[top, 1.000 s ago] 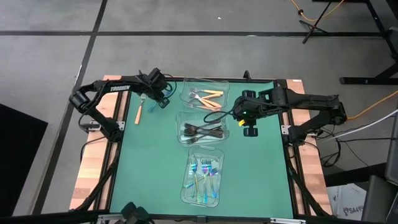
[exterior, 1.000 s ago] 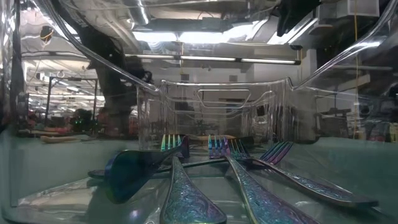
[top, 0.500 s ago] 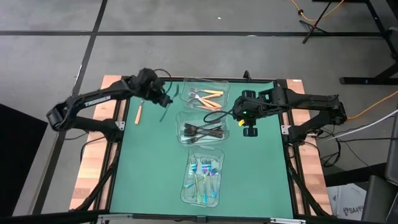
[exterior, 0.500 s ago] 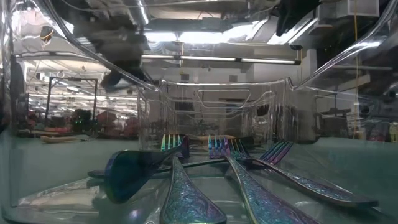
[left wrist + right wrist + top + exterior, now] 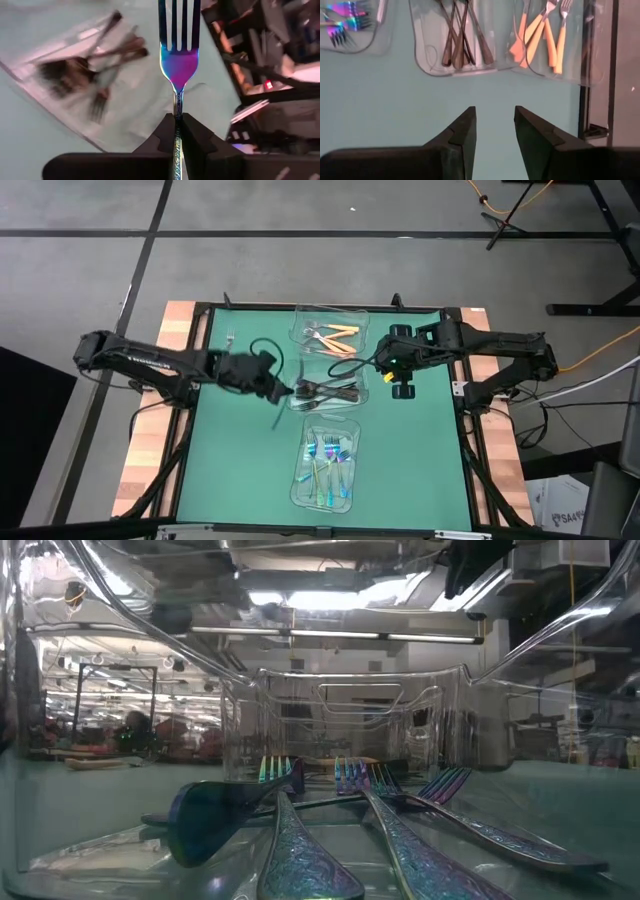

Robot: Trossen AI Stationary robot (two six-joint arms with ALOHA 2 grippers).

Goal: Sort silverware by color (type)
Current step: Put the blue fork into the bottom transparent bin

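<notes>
Green bench top, taken from its left side: an orange-handled fork lies alone near the far left corner, where the left arm was working a second ago. That arm has since swung away from the far left corner toward the middle of the bench, and the left gripper now hangs just beside the left wall of the middle container. Its fingers are clamped together on the stem of an iridescent blue fork, tines pointing away from the wrist. Below and beyond that fork, the left wrist view shows the dark forks lying in their clear tray. The three trays run in a line down the middle of the bench: orange-handled forks nearest the far edge, dark forks in the middle, and the blue-teal forks nearest the near edge. Since the carried fork matches that last set, the arm probably still has to travel on toward the near edge before letting go. On the right side of the bench the right gripper has not moved over the past second; its fingers stand apart over bare green surface, holding nothing.
</notes>
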